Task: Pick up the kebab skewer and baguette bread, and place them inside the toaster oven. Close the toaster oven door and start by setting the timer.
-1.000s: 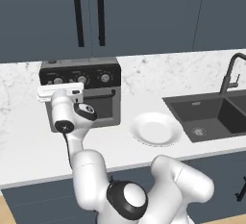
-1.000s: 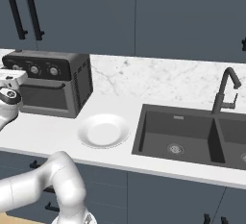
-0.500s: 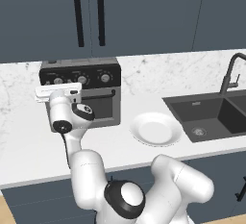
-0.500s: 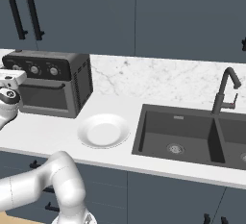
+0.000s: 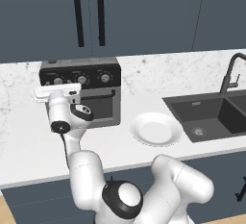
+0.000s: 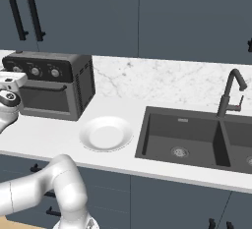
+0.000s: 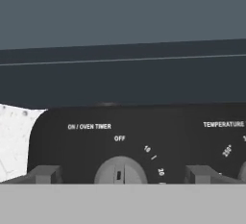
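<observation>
My arm hides part of the oven (image 5: 98, 93) front on the counter (image 5: 29, 141). Up close, the open gripper (image 7: 120, 174) frames the timer knob (image 7: 120, 172), its bottom cut off.

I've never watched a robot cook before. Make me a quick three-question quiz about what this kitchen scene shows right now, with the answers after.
1. True or false: the oven door is shut.
2. Which knob sits between the fingertips of the end effector in the hand view: A) temperature knob, B) timer knob, C) sink tap?
3. Fill in: the plate lies on the counter between the oven and the ____.

Key
1. True.
2. B. It is labelled ON / OVEN TIMER, with its mark near OFF; the end effector is open.
3. Sink.
</observation>
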